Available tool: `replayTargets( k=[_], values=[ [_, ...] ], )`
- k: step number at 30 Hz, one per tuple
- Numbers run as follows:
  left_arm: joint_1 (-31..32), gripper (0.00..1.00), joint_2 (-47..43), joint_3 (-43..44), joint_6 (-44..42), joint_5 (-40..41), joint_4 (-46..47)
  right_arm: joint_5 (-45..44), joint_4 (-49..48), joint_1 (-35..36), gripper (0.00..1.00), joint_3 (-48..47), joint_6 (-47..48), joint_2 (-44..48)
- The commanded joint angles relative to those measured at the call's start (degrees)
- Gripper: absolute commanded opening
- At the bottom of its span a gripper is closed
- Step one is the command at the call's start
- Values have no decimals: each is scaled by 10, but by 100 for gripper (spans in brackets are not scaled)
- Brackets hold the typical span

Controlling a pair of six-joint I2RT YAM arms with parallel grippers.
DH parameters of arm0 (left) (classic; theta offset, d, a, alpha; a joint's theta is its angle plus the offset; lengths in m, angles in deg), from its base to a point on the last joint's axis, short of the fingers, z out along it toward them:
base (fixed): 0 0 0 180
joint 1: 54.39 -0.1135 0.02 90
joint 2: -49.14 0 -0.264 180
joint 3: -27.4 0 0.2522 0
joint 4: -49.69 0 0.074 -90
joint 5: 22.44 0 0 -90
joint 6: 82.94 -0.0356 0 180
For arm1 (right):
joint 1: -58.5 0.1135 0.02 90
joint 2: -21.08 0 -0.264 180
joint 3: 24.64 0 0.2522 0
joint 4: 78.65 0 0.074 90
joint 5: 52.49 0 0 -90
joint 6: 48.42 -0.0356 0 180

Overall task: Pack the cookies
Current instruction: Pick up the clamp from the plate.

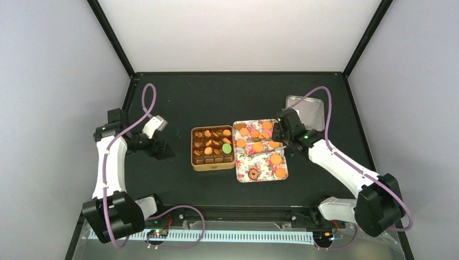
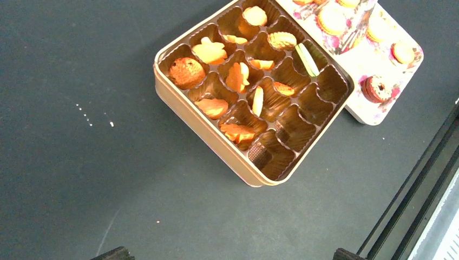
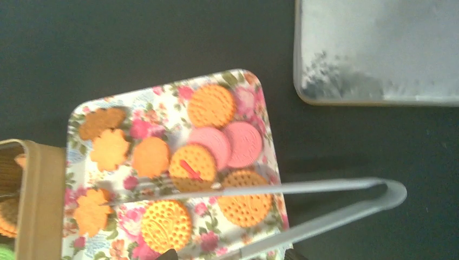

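"Cookies [image 3: 211,105]: where did they lie?" asked M.

"In two places," K. noted. "Most of them lay flat on the floral tray [image 3: 162,96]: orange-golden rounds, the pink ones [image 3: 243,143] and the brown ring [image 2: 377,88]. The others sat in the cups of the gold tin [image 2: 205,135], with the green one [image 2: 307,58] tilted on edge. Several cups were bare, so I judged the packing about half done."

"Why were tin and tray set edge to edge?"

"My judgement: it kept each carry short, from the tray straight into a cup."

"And the jaws?"

"The left gripper [image 2: 231,254] had its jaws released, wide apart with nothing between them. It was parked over bare counter [image 1: 216,103] left of the tin, presumably out of the way. The right gripper [image 1: 282,142] hung over the tray. Grey tongs [image 3: 303,187] reached across the cookies with their arms spread. Only the jaw tips showed at the edge of the wrist view, so I could not tell whether they grasped the tongs."

"Anything further out?"

"A grey lid [image 3: 379,49] lay beyond the tray and apart from it, plain face up. It was likely kept aside until the tin was full."
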Motion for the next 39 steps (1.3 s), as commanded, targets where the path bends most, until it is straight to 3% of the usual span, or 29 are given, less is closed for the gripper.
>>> replayTargets(
  k=[1, 11, 27, 35, 39],
  values=[
    [19, 99, -18, -13, -9, 10, 17, -29, 74, -5, 51, 9, -80, -11],
    [52, 99, -21, -23, 3, 27, 31, -26, 55, -34, 54, 57, -126, -47],
    [63, 99, -28, -27, -1, 38, 24, 17, -7, -79, 43, 36, -135, -98],
    [64, 99, -31, -25, -1, 42, 25, 19, -14, -79, 27, 34, -138, -139],
    [64, 99, -31, -22, 2, 42, 26, 12, -20, -79, 11, 39, -148, -131]
  ],
)
